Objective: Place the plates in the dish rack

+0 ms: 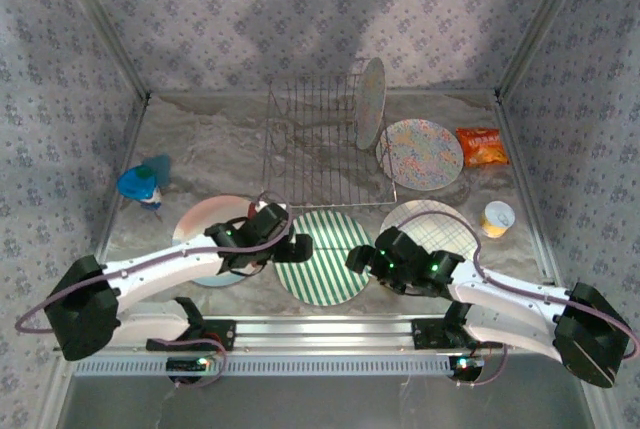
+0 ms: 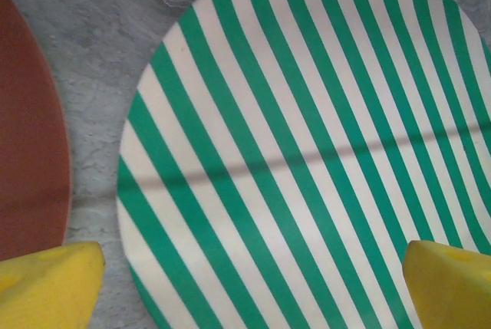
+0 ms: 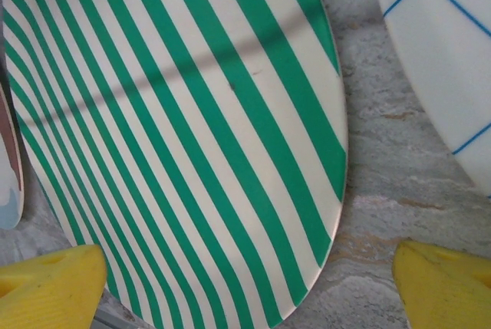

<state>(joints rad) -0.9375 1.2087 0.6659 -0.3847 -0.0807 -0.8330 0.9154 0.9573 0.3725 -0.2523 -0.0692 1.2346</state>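
Currently poised over green-white striped plate (image 1: pixel 322 257): left fingers (image 2: pixel 46 287) spread wide, right fingers (image 3: pixel 46 283) likewise, gripping nothing. Standing upright in dish rack (image 1: pixel 315 139): one floral plate (image 1: pixel 371 102).

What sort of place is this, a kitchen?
Probably a robot test booth staged as a kitchen counter, not a real kitchen: patterned walls enclose a tabletop holding a dish rack and a green-striped plate.

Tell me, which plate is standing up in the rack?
The floral plate on edge at the dish rack's right end; the other four lie flat.
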